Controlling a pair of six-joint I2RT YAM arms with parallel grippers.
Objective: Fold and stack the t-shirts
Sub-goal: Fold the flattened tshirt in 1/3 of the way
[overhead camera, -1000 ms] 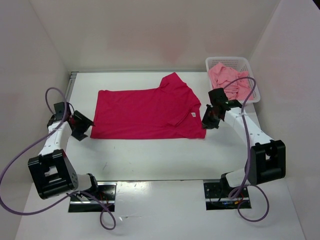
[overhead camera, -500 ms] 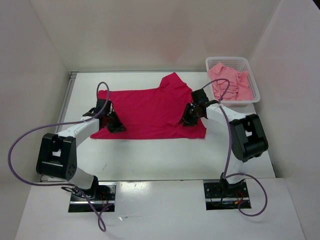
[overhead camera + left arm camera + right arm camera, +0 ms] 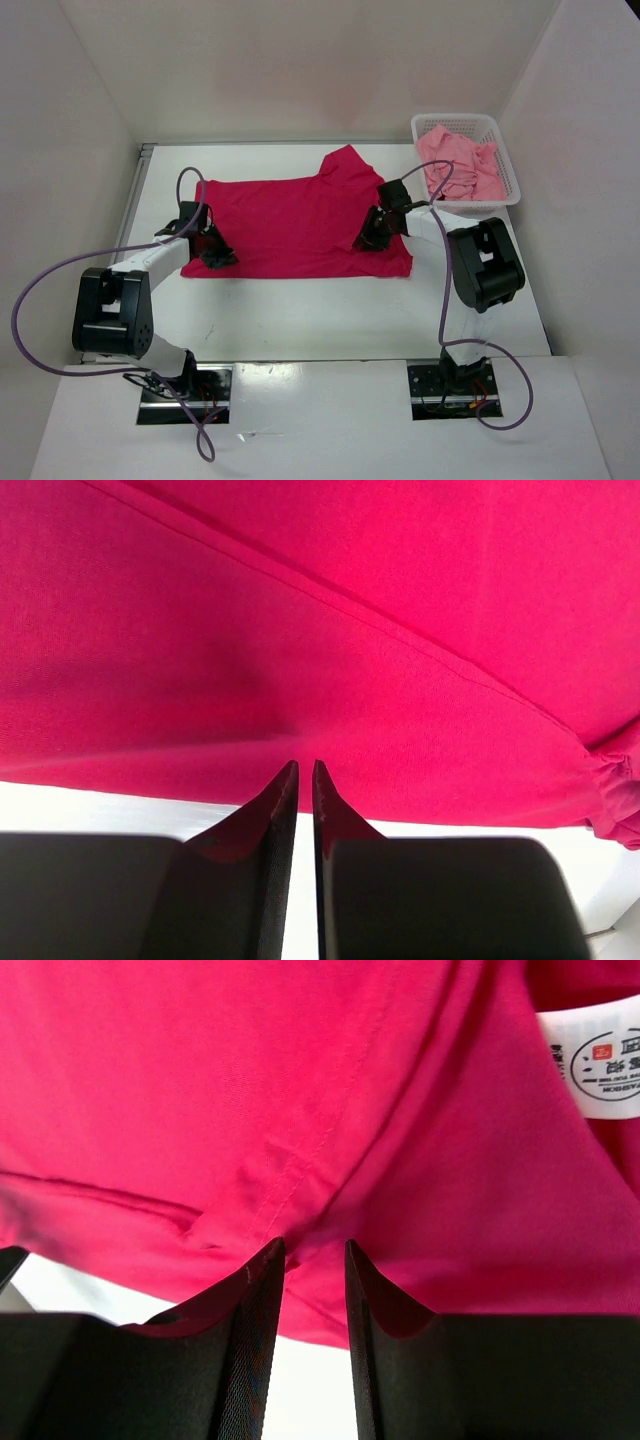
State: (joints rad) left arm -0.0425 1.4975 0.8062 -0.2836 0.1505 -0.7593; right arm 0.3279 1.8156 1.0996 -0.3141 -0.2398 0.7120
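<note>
A crimson-magenta t-shirt [image 3: 290, 225] lies spread flat on the white table, one sleeve pointing to the back. My left gripper [image 3: 215, 255] sits at its near left hem; in the left wrist view the fingers [image 3: 305, 768] are shut to a thin slit on the shirt's [image 3: 350, 630] edge. My right gripper [image 3: 368, 240] is over the near right part, close to the sleeve seam. Its jaws [image 3: 315, 1245] stand open, a ridge of cloth [image 3: 250, 1080] rising between the tips. A light pink t-shirt [image 3: 462, 165] lies crumpled in the basket.
The white mesh basket [image 3: 430, 122] stands at the back right corner, against the white side wall. A white neck label [image 3: 600, 1060] shows on the crimson shirt. Bare white table runs along the near edge, between the shirt and the arm bases.
Both arms swung in from the table's sides onto the crimson shirt. The left jaws closed at its hem. The right jaws opened over the cloth.
</note>
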